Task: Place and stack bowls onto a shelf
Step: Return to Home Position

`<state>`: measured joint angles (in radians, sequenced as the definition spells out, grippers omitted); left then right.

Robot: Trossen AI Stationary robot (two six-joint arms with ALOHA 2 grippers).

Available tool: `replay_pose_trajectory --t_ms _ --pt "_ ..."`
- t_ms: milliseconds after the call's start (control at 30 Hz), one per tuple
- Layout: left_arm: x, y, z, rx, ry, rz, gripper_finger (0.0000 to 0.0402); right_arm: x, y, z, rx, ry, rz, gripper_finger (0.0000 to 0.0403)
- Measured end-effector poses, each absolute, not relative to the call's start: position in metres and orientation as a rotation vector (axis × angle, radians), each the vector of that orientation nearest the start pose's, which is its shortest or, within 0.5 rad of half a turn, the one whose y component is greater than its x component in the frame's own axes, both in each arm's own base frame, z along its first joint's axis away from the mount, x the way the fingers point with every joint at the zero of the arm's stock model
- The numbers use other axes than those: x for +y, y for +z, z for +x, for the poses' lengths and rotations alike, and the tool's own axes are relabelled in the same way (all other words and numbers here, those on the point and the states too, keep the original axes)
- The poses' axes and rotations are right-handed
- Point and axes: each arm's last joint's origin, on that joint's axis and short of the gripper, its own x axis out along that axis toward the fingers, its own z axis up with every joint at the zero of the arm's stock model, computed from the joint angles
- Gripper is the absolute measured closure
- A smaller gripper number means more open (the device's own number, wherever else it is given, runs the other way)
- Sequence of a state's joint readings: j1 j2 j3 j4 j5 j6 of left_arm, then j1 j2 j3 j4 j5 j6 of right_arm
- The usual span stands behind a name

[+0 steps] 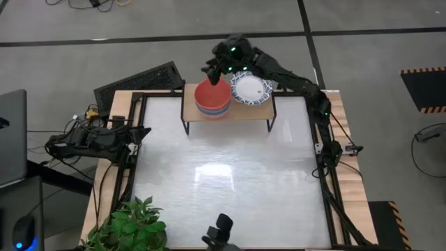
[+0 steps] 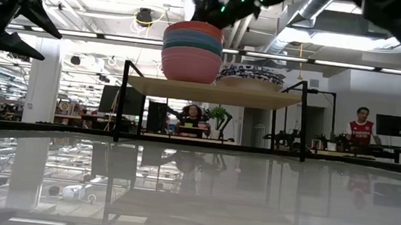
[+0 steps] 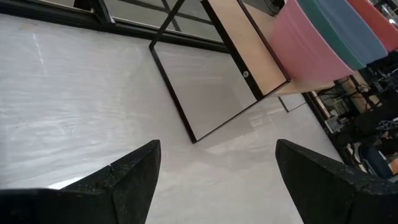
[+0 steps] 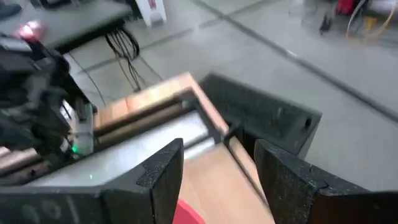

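Near edge: leafy plant (image 1: 129, 224) at the near left corner of the table (image 1: 230, 188). The table's top is white, glossy and framed in black rail on a wooden border; it mirrors the ceiling lights.

Left side: left gripper (image 3: 217, 155) at the table's left edge, above the surface, fingers spread wide, holding nothing.

Far edge: shelf (image 1: 244, 111), a light wooden top on thin black legs, standing on the table.

On the shelf, left half: one stack of plain bowls (image 2: 191, 53), pink at the bottom, then green, then blue, with the red bowl (image 1: 212, 93) on top.

On the shelf, right half: white bowls with blue-patterned rims (image 1: 251, 88), stacked just beside the plain stack.

Above the red bowl: right gripper (image 1: 214, 71), clear of the bowl, fingers apart and empty.

Beyond the table: a dark pad (image 1: 139, 80) on grey floor. Open hall with white columns, ceiling ducts and desks; a seated person (image 2: 194, 113) and a standing person in red (image 2: 361, 126).
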<state>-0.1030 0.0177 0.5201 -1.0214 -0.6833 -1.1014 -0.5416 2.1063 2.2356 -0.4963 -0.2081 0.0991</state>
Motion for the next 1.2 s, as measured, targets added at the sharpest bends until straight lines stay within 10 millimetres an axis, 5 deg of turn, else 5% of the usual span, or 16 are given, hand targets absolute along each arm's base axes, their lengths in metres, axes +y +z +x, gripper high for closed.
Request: replay_pose_trajectory --t_ms 200,367,600,867,1200 --pt "0.016 0.234 0.022 0.130 0.756 -0.824 0.0100 -0.204 0.468 0.363 0.184 -0.314 0.115 0.0179" --pt "0.016 0.234 0.022 0.129 0.756 -0.825 0.0100 -0.158 0.525 0.296 0.141 -0.294 0.045 0.0179" --pt "0.016 0.234 0.022 0.129 0.760 -0.814 0.0100 -0.105 0.564 0.205 0.140 -0.284 0.052 0.0179" --pt "0.018 0.235 0.021 0.113 0.807 -0.746 0.0100 -0.060 0.551 0.157 0.202 -0.117 0.012 0.0179" --pt "0.018 0.235 0.020 0.108 0.824 -0.730 0.0100 -0.039 0.455 0.140 0.092 -0.043 0.096 0.0179"
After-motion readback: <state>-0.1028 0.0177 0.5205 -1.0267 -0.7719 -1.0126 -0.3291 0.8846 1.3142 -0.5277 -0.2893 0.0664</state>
